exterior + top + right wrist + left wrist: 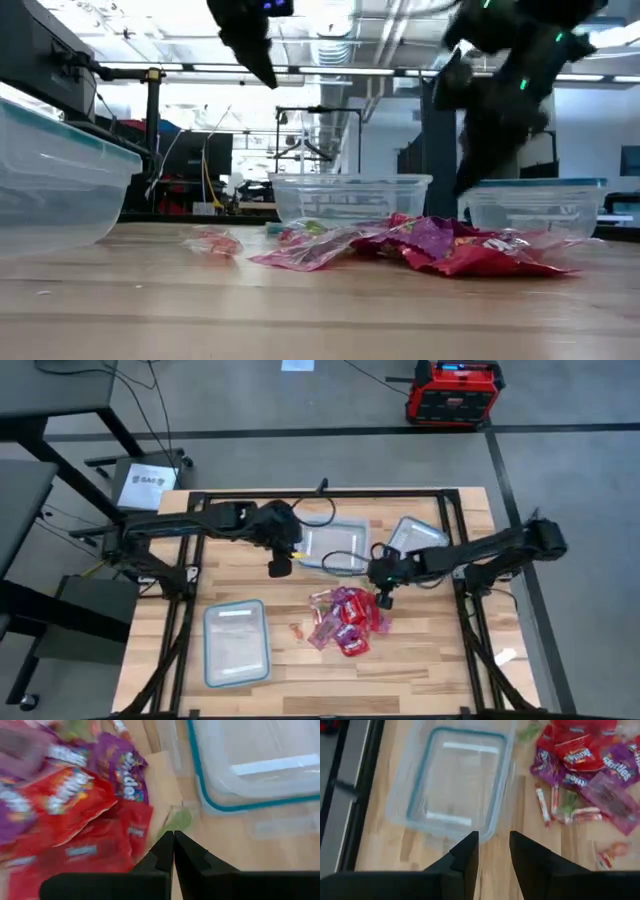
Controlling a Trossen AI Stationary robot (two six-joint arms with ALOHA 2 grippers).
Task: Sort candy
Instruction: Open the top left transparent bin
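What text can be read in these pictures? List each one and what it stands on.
"Skittles": on a purple packet in the candy pile.
Red packets: white lettering, blurred, but readable as "Skittles" on at least one.
Paper sheet on the stand beside the table: large heading, roughly "SAE"; smaller print unreadable.

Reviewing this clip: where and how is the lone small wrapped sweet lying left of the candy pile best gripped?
Pinch the lone sweet across its narrow middle, coming straight down. It lies flat on the table, apart from the candy pile, so both sides look clear for the fingers.
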